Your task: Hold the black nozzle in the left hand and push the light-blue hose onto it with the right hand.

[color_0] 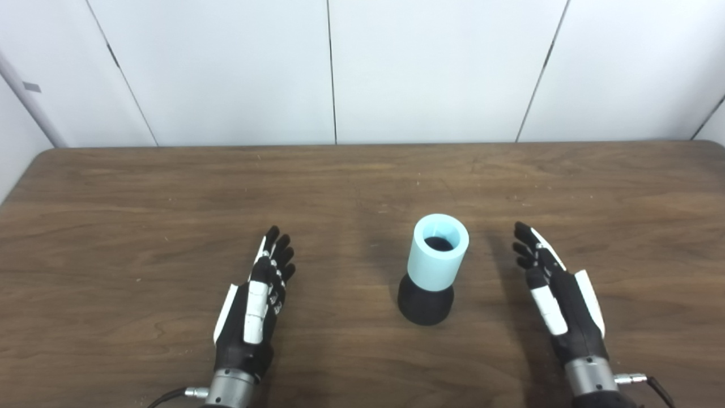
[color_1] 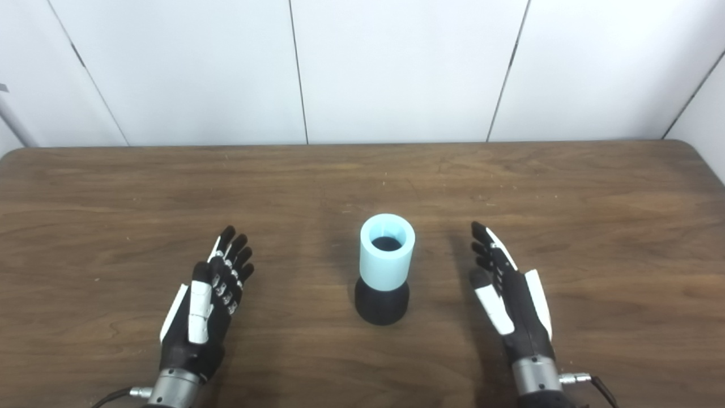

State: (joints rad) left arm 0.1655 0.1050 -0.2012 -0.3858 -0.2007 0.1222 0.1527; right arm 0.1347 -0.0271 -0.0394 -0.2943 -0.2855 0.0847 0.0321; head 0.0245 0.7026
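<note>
The black nozzle (color_0: 425, 303) stands upright on the wooden table (color_0: 362, 181), near the middle front. The light-blue hose (color_0: 437, 254), a short wide tube, sits on top of the nozzle with its open end up; dark shows inside it. My left hand (color_0: 257, 303) is in the air to the left of them, fingers straight and apart, holding nothing. On the other side my right hand (color_0: 558, 297) is open too, palm turned toward the hose, a clear gap away. Neither hand touches nozzle or hose.
White wall panels (color_0: 362, 68) rise behind the table's far edge. The table's rounded far corners show at the left and right.
</note>
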